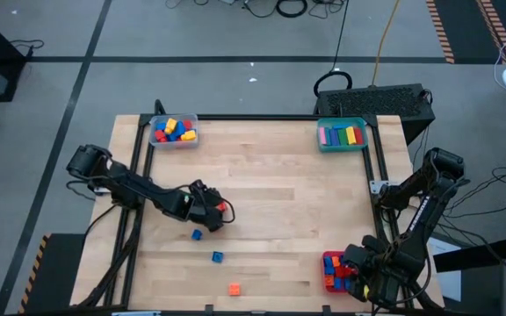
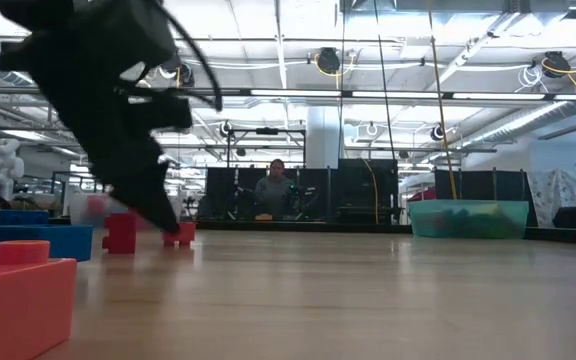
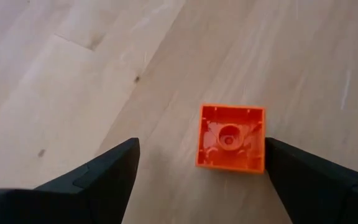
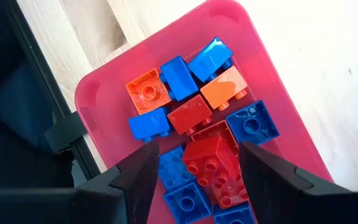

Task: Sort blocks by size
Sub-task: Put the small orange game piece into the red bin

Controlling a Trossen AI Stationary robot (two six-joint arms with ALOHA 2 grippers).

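My left gripper [image 3: 197, 180] is open, low over the middle of the table [image 1: 271, 189]. A small orange cube [image 3: 232, 138] lies on the wood between its fingers, hollow underside facing the camera, close to one finger [image 3: 291, 174]. The cube also shows at the gripper's tip in the high view [image 1: 222, 207]. My right gripper [image 4: 194, 180] is open above the red tray [image 4: 104, 93] at the near right corner, which holds several small red, blue and orange blocks; a red block [image 4: 213, 165] lies between its fingers. Two blue cubes [image 1: 197, 234] [image 1: 217, 256] and an orange one [image 1: 234, 289] lie loose near the front. My left gripper stands with one finger on either side of the orange cube. The cube's edge [image 3: 263, 146] is right beside one finger, and I cannot tell whether they touch. The cube rests on the table.
A clear tray [image 1: 174, 132] with mixed bricks stands at the far left. A teal tray [image 1: 342, 134] with long bars stands at the far right and shows in the low view [image 2: 468, 218]. A person [image 2: 275, 190] sits in the room beyond the table.
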